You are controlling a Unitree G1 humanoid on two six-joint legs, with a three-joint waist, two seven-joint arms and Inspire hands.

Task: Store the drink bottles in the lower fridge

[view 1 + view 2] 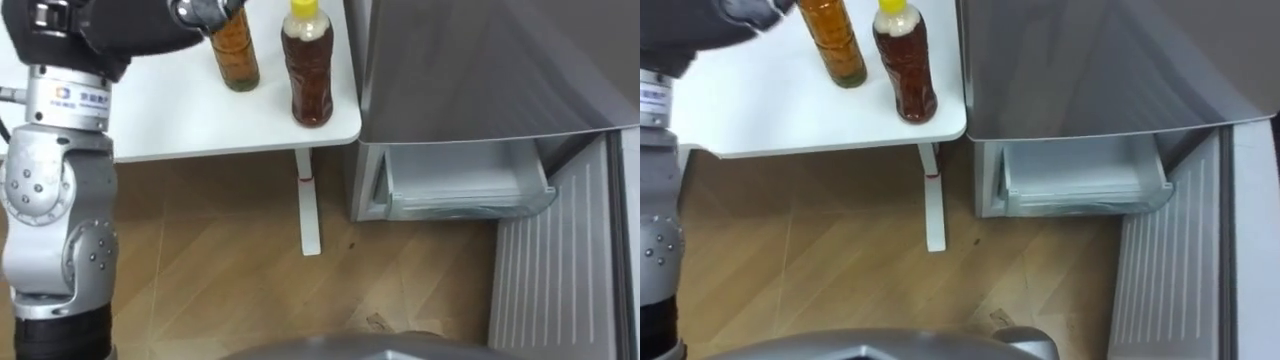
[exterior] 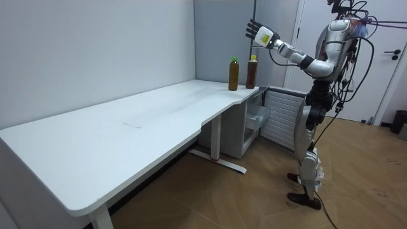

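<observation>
the left hand (image 2: 257,30) is held up over two bottles, fingers spread, nothing held. the left bottle (image 1: 235,50) and right bottle (image 1: 308,70), ridged plastic with brown drink inside, are stood at the white table's (image 1: 170,115) right end. just right, the grey fridge's (image 1: 480,60) drawer (image 1: 465,185) is open over a wood floor (image 1: 220,230).

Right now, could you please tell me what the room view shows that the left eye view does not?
Room view adds: the whole robot standing by the open fridge door, the full length of the table, and the left robot hand open, raised above the bottles. Left eye view adds: a look down into the pulled-out lower drawer. Both share: the green-capped bottle and yellow-capped bottle, upright and apart, at the table's corner.
</observation>
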